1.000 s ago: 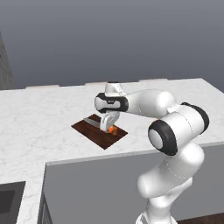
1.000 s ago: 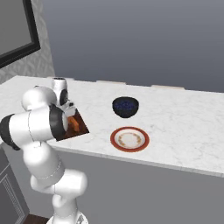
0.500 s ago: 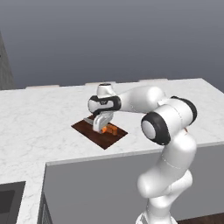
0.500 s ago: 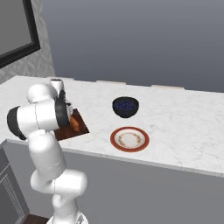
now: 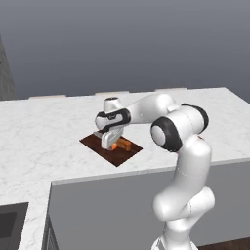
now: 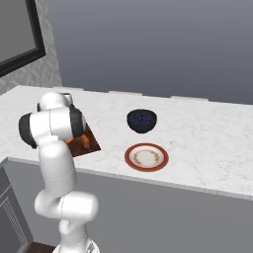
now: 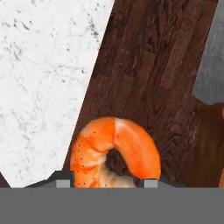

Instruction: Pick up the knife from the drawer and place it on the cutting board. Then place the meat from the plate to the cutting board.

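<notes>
In the left base view, the gripper (image 5: 109, 144) is lowered onto the cutting board (image 5: 111, 149) on the white desk (image 5: 44, 132), closed on an orange piece of meat (image 5: 115, 144).

In the right base view, the plate (image 6: 146, 157) is seen bare beside a dark bowl (image 6: 142, 120).

In the hand view, the curled shrimp (image 7: 114, 153) is gripped above the board, and the knife (image 7: 211, 65) blade is seen nearby.

The end effector (image 5: 110, 144) stands low over the cutting board (image 5: 105, 149), which lies on the tabletop (image 5: 44, 132) near its front edge. Held between its fingers, just over the board, is the shrimp (image 7: 114, 152). In the hand view, the knife (image 7: 211, 65) blade lies on the board, to the upper right of the shrimp. The plate (image 6: 146, 157) sits well to the end effector's right, with the bowl (image 6: 142, 120) just behind it.
</notes>
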